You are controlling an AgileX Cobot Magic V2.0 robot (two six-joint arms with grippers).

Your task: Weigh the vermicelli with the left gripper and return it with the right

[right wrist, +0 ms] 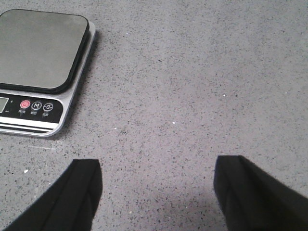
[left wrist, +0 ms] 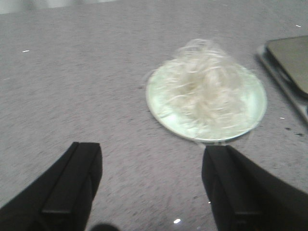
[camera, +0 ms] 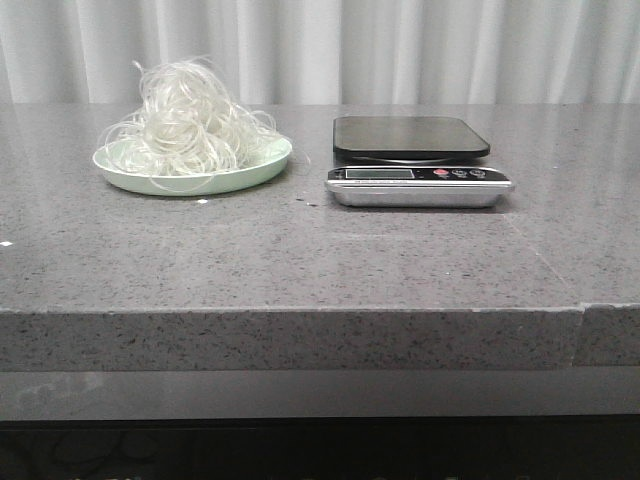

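The vermicelli (camera: 190, 125) is a fluffy whitish mound of curly strands on a pale green plate (camera: 258, 168) at the table's back left. It also shows in the left wrist view (left wrist: 204, 89), lying ahead of my left gripper (left wrist: 154, 168), which is open and empty above bare table short of the plate (left wrist: 156, 103). A kitchen scale (camera: 415, 160) with a black platform stands right of the plate. My right gripper (right wrist: 159, 185) is open and empty over bare table, to the right of the scale (right wrist: 41, 53). Neither gripper shows in the front view.
The grey speckled stone table (camera: 300, 260) has its front edge near the camera. White curtains (camera: 400, 50) hang behind it. The scale's display and buttons (camera: 455, 173) face the front.
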